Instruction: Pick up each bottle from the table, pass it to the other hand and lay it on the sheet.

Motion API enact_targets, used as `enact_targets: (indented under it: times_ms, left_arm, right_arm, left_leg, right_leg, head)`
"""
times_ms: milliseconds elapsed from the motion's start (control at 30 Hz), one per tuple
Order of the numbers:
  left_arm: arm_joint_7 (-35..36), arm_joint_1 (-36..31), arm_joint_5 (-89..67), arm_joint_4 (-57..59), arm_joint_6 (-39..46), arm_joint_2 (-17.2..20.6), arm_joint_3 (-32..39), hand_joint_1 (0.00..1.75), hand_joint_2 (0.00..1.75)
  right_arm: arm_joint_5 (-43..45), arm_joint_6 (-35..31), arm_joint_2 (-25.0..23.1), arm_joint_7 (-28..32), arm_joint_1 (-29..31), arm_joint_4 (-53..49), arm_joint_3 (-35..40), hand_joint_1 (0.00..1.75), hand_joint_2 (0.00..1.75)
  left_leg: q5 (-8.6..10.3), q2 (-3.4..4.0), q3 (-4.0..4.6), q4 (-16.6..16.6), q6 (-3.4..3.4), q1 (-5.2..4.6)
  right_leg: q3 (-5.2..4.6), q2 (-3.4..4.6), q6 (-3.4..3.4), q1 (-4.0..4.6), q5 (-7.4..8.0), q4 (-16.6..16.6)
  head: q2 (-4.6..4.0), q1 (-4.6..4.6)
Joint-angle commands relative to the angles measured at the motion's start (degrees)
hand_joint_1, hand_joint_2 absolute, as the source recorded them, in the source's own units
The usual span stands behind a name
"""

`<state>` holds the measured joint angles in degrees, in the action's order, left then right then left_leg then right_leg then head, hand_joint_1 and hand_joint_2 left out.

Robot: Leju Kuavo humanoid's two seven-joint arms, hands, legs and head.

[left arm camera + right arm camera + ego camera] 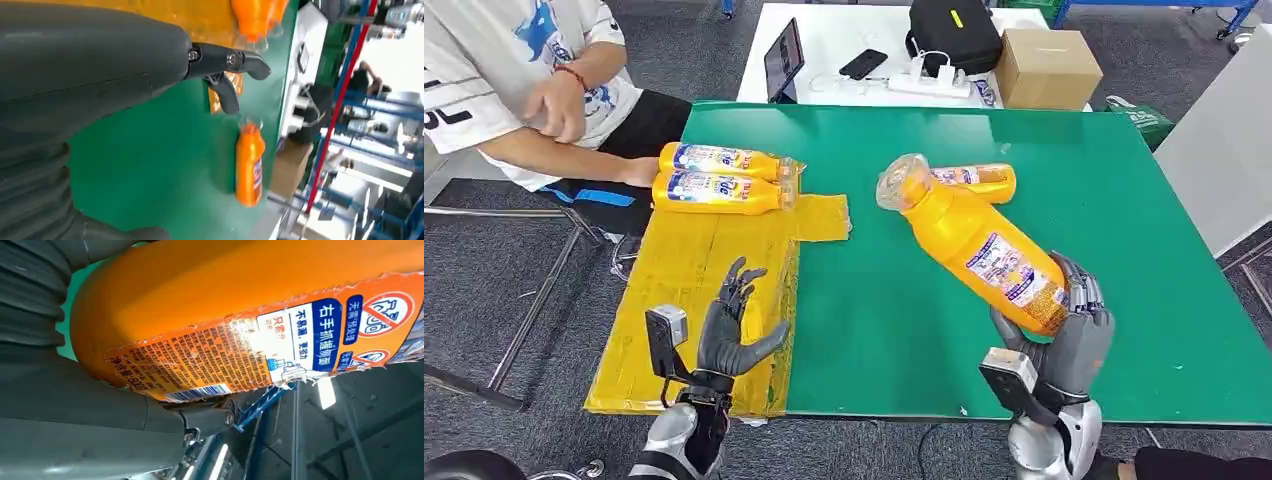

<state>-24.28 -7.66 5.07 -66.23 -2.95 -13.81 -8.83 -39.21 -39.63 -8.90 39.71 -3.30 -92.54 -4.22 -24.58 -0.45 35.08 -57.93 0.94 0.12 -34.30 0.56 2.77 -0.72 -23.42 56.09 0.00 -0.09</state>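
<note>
Right hand [1064,335] is gripping the large orange plastic bottle [979,243] by its base, capped end tilting up toward our spread, empty left hand [734,330], we are noting.

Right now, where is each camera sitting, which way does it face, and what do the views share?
Head view: high on the body, looking down at the green table, yellow sheet, both arms, and a seated person.
Left wrist view: behind the open left robot hand, facing across the table at the lying bottle.
Right wrist view: behind the right robot hand, close against the held bottle.
Shared: the head view also shows the lying bottle and the held bottle.
</note>
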Motion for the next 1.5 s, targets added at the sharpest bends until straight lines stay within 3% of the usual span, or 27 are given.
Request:
enact_targets:
  times_ms: [33, 200, 400, 633, 1200, 1433, 1467, 1500]
  left_arm:
    - [2.3, -1.2, 6.1, 3.6, -7.3, 3.0, -3.5, 0.0, 1.75]
    - [3.3, 1.3, 17.9, 0.4, -22.6, 6.8, -9.0, 0.0, 1.75]
    - [2.4, 2.2, 19.3, -2.6, -23.0, 7.5, -12.2, 0.0, 1.75]
    - [2.4, -0.1, 16.1, 0.2, -20.7, 7.6, -14.6, 0.0, 1.75]
    - [4.7, -2.8, 14.5, 5.4, -16.0, 7.0, -14.9, 0.0, 1.75]
    - [5.9, -1.3, 22.2, 2.7, -20.4, 7.2, -14.0, 0.0, 1.75]
    - [6.2, -0.9, 23.8, 2.4, -21.1, 7.2, -13.8, 0.0, 1.75]
    - [6.8, -0.5, 26.6, 2.1, -22.6, 7.0, -13.3, 0.0, 1.75]
  right_arm:
    - [0.1, -0.4, -1.5, 0.3, 0.2, 1.6, 1.4, 1.75, 1.75]
    - [3.8, 2.0, -1.1, 0.2, 1.7, 18.1, 13.2, 1.75, 1.75]
    - [10.3, 5.7, -2.3, 0.3, 4.8, 34.8, 25.6, 1.75, 1.75]
    - [13.7, 2.6, -4.4, 0.3, 8.9, 45.3, 37.1, 1.75, 1.75]
    - [12.3, 1.5, -5.9, 0.3, 11.4, 48.8, 39.3, 1.75, 1.75]
    - [11.8, 3.8, -7.3, 0.3, 12.8, 55.1, 39.4, 1.75, 1.75]
    - [11.6, 3.8, -7.3, 0.3, 13.0, 55.6, 39.3, 1.75, 1.75]
    - [11.6, 4.4, -7.3, 0.3, 13.2, 55.9, 39.1, 1.75, 1.75]
  left_leg:
    - [-0.07, 0.01, -0.22, 0.0, -0.06, 0.03]
    - [-0.09, 0.3, -0.36, 0.2, -0.08, 0.08]
    - [-0.09, 0.26, -0.26, 0.1, -0.1, 0.18]
    - [-0.06, 0.14, -0.13, 0.1, -0.08, 0.18]
    - [-0.03, -0.05, -0.04, 0.1, -0.07, 0.11]
    - [-0.03, 0.01, 0.0, 0.1, -0.07, 0.14]
    - [-0.16, 0.05, -0.29, 0.0, -0.11, 0.2]
    - [-0.04, 0.01, -0.01, 0.1, -0.07, 0.14]
  right_leg:
    - [0.23, -0.08, -0.11, 0.05, -0.07, 0.0]
    - [0.33, 0.23, -0.12, 0.1, 0.02, -0.2]
    - [0.23, 0.19, -0.13, 0.2, 0.01, -0.1]
    - [0.13, 0.09, -0.12, 0.18, -0.02, -0.1]
    - [0.03, -0.11, -0.1, 0.12, -0.08, 0.0]
    - [-0.02, -0.05, -0.1, 0.14, -0.05, 0.0]
    - [0.28, -0.08, -0.19, 0.22, -0.15, -0.1]
    - [0.0, -0.05, -0.11, 0.14, -0.06, 0.0]
  head:
    - [0.0, 0.0]
    - [0.0, 0.0]
    - [0.0, 0.0]
    - [0.0, 0.02]
    - [0.0, 0.02]
    - [0.0, 0.02]
    - [0.0, 0.0]
    - [0.0, 0.04]
